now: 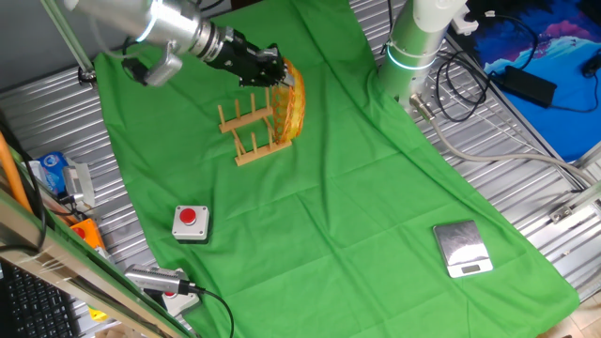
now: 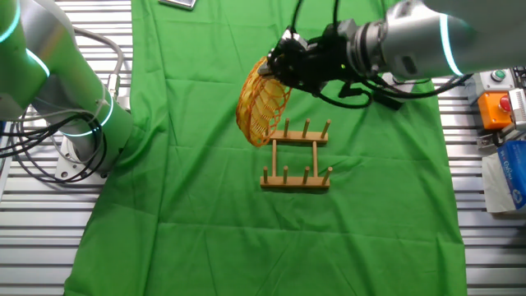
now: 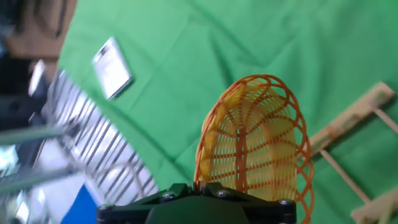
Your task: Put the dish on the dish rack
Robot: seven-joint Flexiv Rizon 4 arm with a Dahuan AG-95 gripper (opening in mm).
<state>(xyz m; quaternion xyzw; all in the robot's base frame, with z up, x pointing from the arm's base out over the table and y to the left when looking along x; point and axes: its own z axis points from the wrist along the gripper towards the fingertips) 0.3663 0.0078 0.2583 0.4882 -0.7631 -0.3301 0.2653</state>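
The dish [image 1: 291, 105] is a yellow-and-orange woven wicker plate, held on edge at the far end of the dish rack [image 1: 252, 129], a small wooden rack with upright pegs. In the other fixed view the dish [image 2: 261, 104] hangs just left of and above the rack [image 2: 297, 156]. My gripper [image 1: 272, 68] is shut on the dish's upper rim; it also shows in the other fixed view [image 2: 283, 59]. In the hand view the dish [image 3: 255, 143] fills the middle, the rack [image 3: 354, 118] lies at the right, and the gripper [image 3: 202, 185] pinches the rim.
A red push button on a grey box [image 1: 191, 222] sits on the green cloth [image 1: 357, 207] in front of the rack. A silver scale [image 1: 462, 249] lies at the right. A second robot base [image 1: 413, 47] stands at the back with cables around it.
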